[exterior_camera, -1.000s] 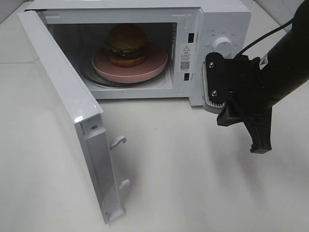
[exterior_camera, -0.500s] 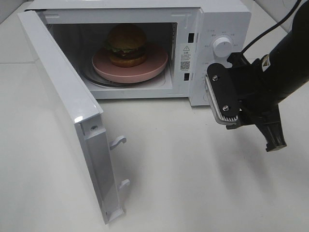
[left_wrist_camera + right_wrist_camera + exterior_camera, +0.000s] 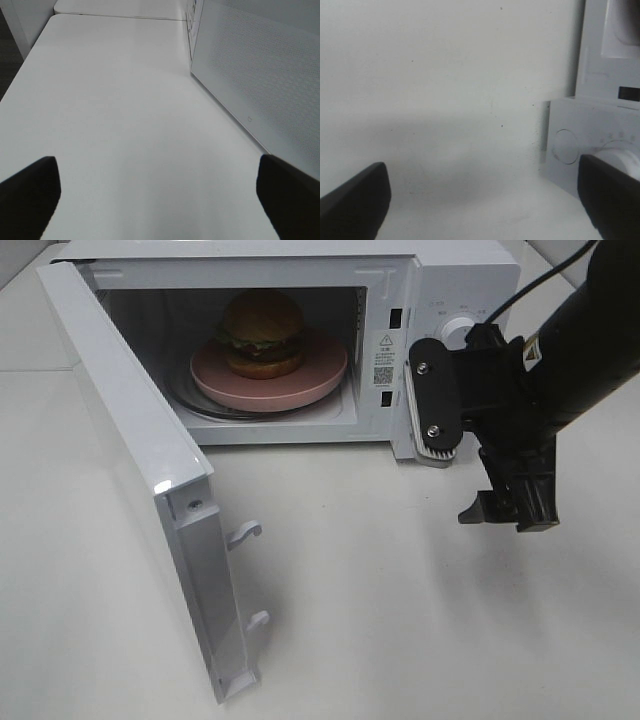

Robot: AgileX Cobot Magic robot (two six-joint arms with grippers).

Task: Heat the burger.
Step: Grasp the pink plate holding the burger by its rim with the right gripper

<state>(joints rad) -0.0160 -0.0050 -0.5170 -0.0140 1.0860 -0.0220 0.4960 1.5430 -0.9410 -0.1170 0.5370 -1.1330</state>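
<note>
Your right claw (image 3: 487, 490) stands wide apart, and the right wrist view shows it plainly: the two dark fingertips (image 3: 352, 200) sit at opposite edges of the picture with only bare table (image 3: 445, 100) between them. It holds nothing. From the high camera it hangs in front of the microwave (image 3: 470, 275), at the control panel side, with its grey-padded finger (image 3: 435, 410) lying across the front corner below the dial (image 3: 458, 330). You cannot tell from these pictures whether that finger touches the casing.

Your left claw (image 3: 160, 195) is also spread wide and empty. It hovers over the table beside the outer face of the open door (image 3: 250, 75). The high camera does not show it.

The burger (image 3: 262, 332) sits inside the microwave, toward the back of the cavity, on the pink plate (image 3: 310, 388). It stands upright, domed bun on top, with dark filling and a bit of green at the middle. Being round, it has no sideways long axis; its stack runs straight up from the plate. The door (image 3: 130, 440) is swung fully out to the left.
</note>
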